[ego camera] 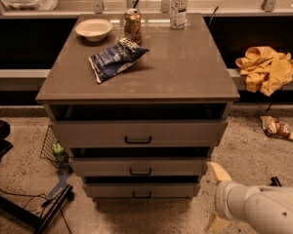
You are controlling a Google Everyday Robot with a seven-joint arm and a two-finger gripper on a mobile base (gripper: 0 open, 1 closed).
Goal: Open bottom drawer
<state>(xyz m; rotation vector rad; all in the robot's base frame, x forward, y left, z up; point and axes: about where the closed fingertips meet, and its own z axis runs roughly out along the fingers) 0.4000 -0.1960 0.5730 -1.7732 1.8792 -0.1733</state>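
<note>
Hovering just right of bottom drawer [112, 191], gripper [211, 197] spread wide, gripping nothing, clear of drawer front; black bar handle [142, 195] untouched.

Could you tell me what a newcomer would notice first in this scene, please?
Probably the grey-brown cabinet in the centre, its top carrying a crumpled blue snack bag, a white bowl and a can at the back. Next, the robot's white arm in the lower right corner, its gripper open beside the bottom drawer, right of it and clear of its handle. A yellow cloth lies on the ledge to the right.
</note>
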